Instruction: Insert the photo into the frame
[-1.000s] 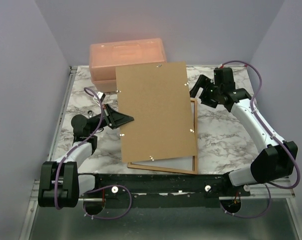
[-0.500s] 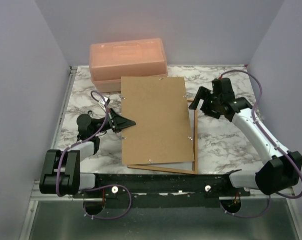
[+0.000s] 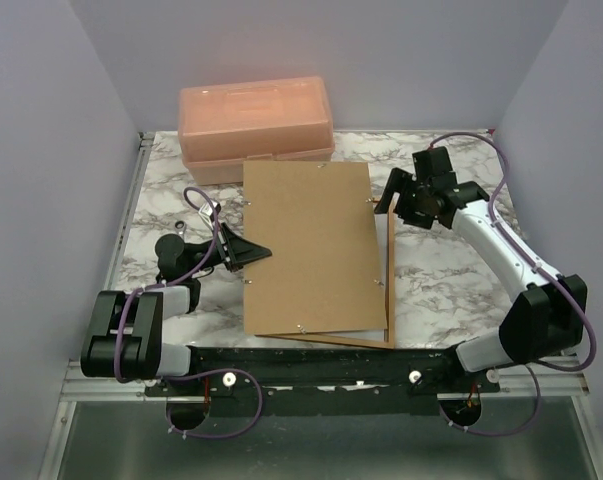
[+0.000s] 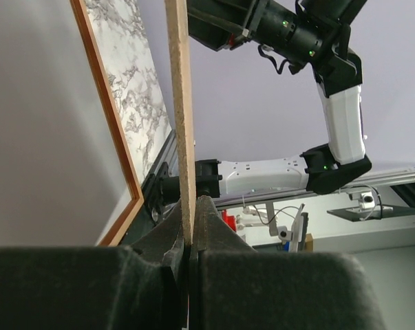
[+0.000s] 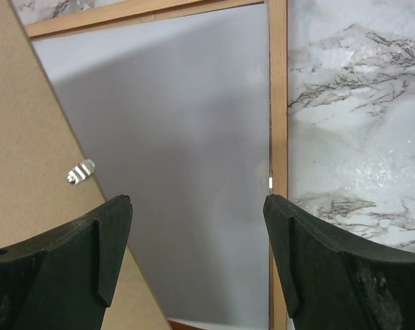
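Observation:
The frame (image 3: 390, 285) lies flat mid-table, and only its right rail and near rail show past a brown backing board (image 3: 311, 245) held up above it. My left gripper (image 3: 259, 251) is shut on the board's left edge; in the left wrist view the board's edge (image 4: 183, 103) runs up from between the closed fingertips (image 4: 188, 230). My right gripper (image 3: 394, 196) hovers open over the frame's far right corner. Between its fingers (image 5: 104, 240) a pale grey-white sheet (image 5: 186, 151) fills the frame (image 5: 278, 103). It may be the photo's back; no printed side shows.
A peach plastic box (image 3: 256, 120) stands at the back, just beyond the board's far edge. Small metal tabs (image 5: 79, 171) stick out along the board's edges. Marble tabletop (image 3: 451, 270) lies to the right of the frame, and purple walls close in on both sides.
The backing board has swung from a skewed angle to nearly square over the frame, covering the pale sheet. The right gripper drifted slightly and its jaws narrowed a little; the left gripper kept its hold.

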Available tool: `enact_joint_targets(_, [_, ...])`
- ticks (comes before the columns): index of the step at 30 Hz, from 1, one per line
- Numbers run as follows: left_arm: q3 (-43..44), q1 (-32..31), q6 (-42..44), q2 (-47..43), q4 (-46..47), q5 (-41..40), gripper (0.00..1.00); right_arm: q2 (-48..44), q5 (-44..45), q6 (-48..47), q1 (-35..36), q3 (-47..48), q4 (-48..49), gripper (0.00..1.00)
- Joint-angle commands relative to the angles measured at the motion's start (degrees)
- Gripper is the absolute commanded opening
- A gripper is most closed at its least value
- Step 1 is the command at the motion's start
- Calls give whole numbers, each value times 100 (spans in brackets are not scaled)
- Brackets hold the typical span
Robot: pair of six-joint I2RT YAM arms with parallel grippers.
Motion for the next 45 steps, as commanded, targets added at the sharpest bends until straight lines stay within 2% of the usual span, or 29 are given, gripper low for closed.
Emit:
enact_joint_targets(1, [-25,-34,-118,65,728,109,0,365,173,-124,30,339,169,84])
enact_joint_targets(15, [-67,-124,-87,251,776,167,0,1336,397,-402,76,1409,81,83])
enact_joint_targets(24, [-103,-148,7,230,658,149,0,1572,708,-546,74,1783,-2,84])
enact_joint_targets(32, [-80,-148,44,199,592,100,0,884,1144,-434,78,789,-127,86])
enact_joint_targets(38, [-63,-148,134,50,390,28,0,190,702,-245,103,-231,-216,88])
enact_joint_targets(45, [25,-148,657,-351,-584,-146,0,-378,442,103,567,-869,-434,88])
